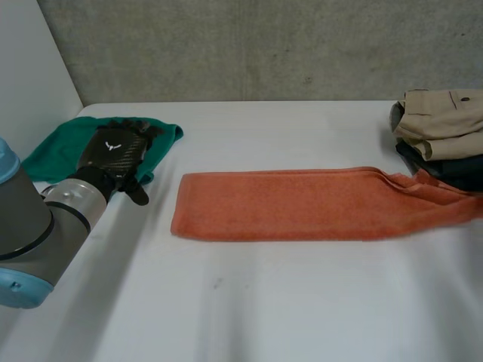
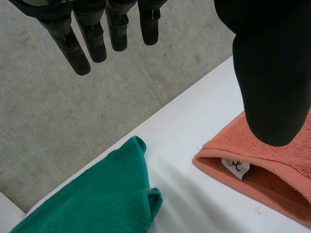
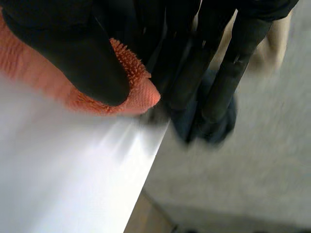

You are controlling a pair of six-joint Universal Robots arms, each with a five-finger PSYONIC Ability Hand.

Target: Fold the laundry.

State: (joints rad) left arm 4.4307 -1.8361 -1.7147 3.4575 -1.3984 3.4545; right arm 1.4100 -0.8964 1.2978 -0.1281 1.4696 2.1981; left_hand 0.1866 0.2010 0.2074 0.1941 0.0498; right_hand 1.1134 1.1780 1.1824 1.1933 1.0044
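An orange towel (image 1: pixel 302 204) lies folded into a long strip across the middle of the white table (image 1: pixel 264 302), its right end running off toward the stack of clothes. My right hand (image 3: pixel 73 53) is shut on that end of the orange towel (image 3: pixel 141 92), pinching its edge between thumb and fingers near the table's edge. At the table's left, my left hand (image 1: pixel 113 154) hovers over a green cloth (image 1: pixel 60 151), apart from the towel. In the left wrist view its fingers (image 2: pixel 73 43) are straight and hold nothing, with the green cloth (image 2: pixel 97 194) and the towel's left end (image 2: pixel 272 165) below them.
At the right back, a stack of folded clothes (image 1: pixel 441 124) has a beige garment lying on a dark one (image 1: pixel 453 166). The dark garment (image 3: pixel 209 126) sits just behind my right hand's fingers. A grey wall runs along the table's back edge.
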